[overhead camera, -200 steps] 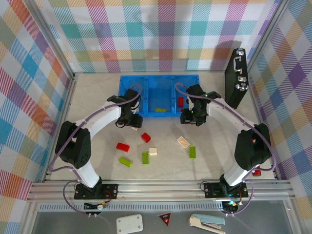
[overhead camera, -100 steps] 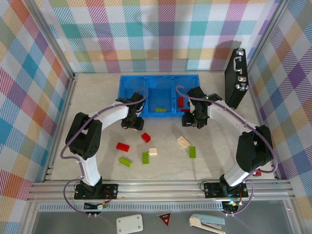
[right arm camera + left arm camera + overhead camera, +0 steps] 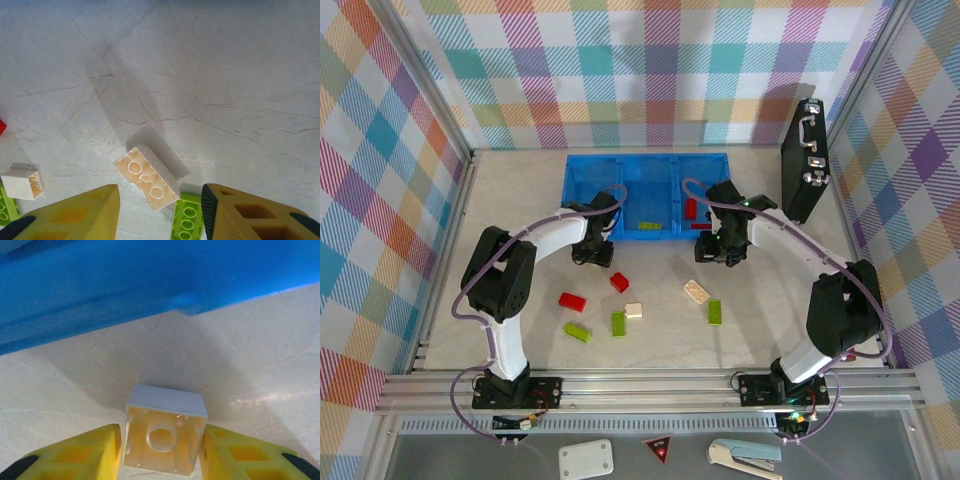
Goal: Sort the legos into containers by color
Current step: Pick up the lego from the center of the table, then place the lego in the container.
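Note:
My left gripper (image 3: 161, 442) is closing on a small cream lego (image 3: 165, 407) that lies on its side, hollow underside toward the camera, just in front of the blue bin's wall (image 3: 125, 285). In the top view that gripper (image 3: 597, 255) is at the bin's (image 3: 590, 170) front left. My right gripper (image 3: 718, 252) hangs open above the table with nothing between its fingers. Below the right gripper (image 3: 160, 196) lie a long cream lego (image 3: 146, 176), a green lego (image 3: 187, 220) and a small cream lego (image 3: 21, 182). The middle compartment holds a green lego (image 3: 648, 227), the right one a red lego (image 3: 691, 208).
Loose on the table are red legos (image 3: 572, 301) (image 3: 619, 282), green legos (image 3: 577, 331) (image 3: 618, 323) (image 3: 714, 311) and cream legos (image 3: 634, 310) (image 3: 697, 291). A black briefcase (image 3: 805, 160) stands upright at the back right by the wall.
The left arm has swung in toward the bin's front and its fingers have narrowed onto the small cream lego. The right arm has barely moved.

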Robot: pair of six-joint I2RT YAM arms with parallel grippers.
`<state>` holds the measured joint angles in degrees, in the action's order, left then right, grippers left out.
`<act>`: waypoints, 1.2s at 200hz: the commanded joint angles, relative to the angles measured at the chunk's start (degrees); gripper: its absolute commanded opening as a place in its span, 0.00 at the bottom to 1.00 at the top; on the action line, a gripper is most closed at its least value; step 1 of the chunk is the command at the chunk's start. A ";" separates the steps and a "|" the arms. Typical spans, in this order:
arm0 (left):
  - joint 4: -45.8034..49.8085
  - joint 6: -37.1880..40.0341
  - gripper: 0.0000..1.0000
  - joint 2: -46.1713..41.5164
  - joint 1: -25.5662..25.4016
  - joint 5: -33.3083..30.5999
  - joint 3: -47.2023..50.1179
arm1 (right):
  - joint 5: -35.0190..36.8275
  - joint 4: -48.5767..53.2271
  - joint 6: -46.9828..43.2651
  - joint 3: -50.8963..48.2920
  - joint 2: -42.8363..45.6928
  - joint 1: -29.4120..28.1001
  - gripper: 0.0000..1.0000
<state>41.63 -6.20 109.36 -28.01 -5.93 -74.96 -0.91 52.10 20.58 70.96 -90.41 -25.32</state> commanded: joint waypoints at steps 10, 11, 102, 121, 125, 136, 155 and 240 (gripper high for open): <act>0.38 0.31 0.41 0.75 -0.47 -0.84 -1.51 | 0.34 0.80 0.81 -0.48 1.55 -0.34 0.48; 0.38 0.31 0.41 0.67 -0.47 -0.84 -1.51 | 0.31 0.81 0.80 -0.47 1.55 -0.34 0.48; 3.07 -0.95 0.38 -3.43 -0.38 -2.80 -1.74 | 0.30 1.34 0.91 -0.04 2.21 -0.52 0.48; 4.32 -1.43 0.38 -4.23 -0.31 -3.87 -2.45 | 0.34 1.45 0.96 -0.05 2.33 -0.69 0.48; 4.48 -1.51 0.38 -4.45 -0.29 -3.95 -2.47 | 0.38 1.51 0.97 -0.08 2.34 -0.78 0.48; 4.82 -1.71 0.38 -5.00 -0.16 -4.00 -2.81 | 0.45 1.54 0.96 -0.12 2.43 -0.89 0.48; 5.48 -2.17 0.38 -5.92 0.13 -4.00 -3.66 | 0.70 1.86 1.17 -0.12 2.71 -0.96 0.48; 6.36 -2.85 0.38 -6.14 3.26 -1.86 -10.48 | 1.19 2.70 1.20 0.24 3.58 -0.96 0.48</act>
<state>46.46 -8.16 104.33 -26.39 -8.49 -82.61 -0.23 53.23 20.78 70.94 -88.42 -25.96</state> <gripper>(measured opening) 0.379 0.484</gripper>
